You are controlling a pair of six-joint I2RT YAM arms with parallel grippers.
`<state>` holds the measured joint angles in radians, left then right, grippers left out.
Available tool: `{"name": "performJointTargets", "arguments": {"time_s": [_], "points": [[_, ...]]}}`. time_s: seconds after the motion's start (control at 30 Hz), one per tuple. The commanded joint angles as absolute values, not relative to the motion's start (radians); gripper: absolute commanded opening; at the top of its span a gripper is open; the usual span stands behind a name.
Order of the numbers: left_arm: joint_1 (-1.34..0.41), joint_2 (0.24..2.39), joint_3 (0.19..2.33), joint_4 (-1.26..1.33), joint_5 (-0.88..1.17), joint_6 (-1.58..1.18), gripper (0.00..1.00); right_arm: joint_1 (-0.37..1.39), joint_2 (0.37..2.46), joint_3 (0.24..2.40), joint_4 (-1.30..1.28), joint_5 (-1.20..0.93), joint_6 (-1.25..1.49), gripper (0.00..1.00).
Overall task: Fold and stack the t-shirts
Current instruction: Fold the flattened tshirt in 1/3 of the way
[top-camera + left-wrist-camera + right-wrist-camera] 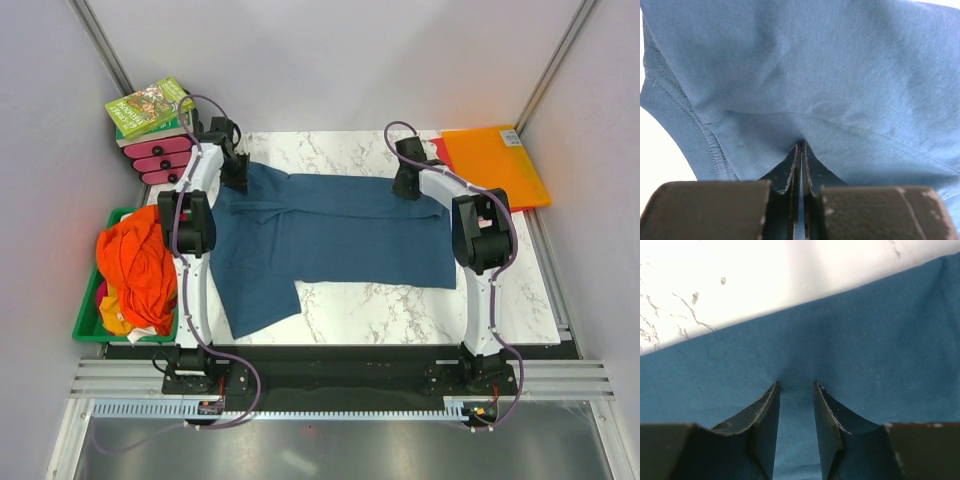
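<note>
A dark teal-blue t-shirt lies spread on the marble table, with one part hanging toward the front left. My left gripper is at the shirt's far left corner. In the left wrist view the left gripper is shut on a pinch of the teal fabric near a stitched hem. My right gripper is at the shirt's far edge on the right. In the right wrist view the right gripper is open, its tips down on the teal cloth. Orange t-shirts are heaped at the left.
The orange shirts lie in a green bin at the table's left edge. An orange plastic folder over a red one lies at the back right. A green book on pink cases stands at the back left.
</note>
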<state>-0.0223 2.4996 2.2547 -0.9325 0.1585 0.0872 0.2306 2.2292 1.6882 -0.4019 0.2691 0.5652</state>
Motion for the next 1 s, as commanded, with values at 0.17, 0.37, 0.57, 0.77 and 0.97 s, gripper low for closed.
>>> {"name": "performJointTargets", "arguments": {"time_s": [0.17,0.37,0.57,0.77,0.97], "points": [[-0.031,2.605,2.459,-0.982,0.081,0.133,0.16,0.202,2.292,1.726,-0.524,0.29,0.581,0.43],[-0.026,2.545,2.404,-0.927,0.118,0.143,0.25,0.199,2.316,1.844,-0.511,0.305,0.531,0.46],[-0.021,2.392,2.26,-0.811,0.126,0.132,0.32,0.196,2.326,1.986,-0.528,0.295,0.488,0.51],[-0.002,2.219,2.15,-0.752,0.172,0.075,0.59,0.215,2.108,1.852,-0.45,0.308,0.5,0.57],[-0.009,2.085,1.927,-0.69,0.291,0.072,0.59,0.236,1.89,1.567,-0.445,0.415,0.509,0.45]]}}
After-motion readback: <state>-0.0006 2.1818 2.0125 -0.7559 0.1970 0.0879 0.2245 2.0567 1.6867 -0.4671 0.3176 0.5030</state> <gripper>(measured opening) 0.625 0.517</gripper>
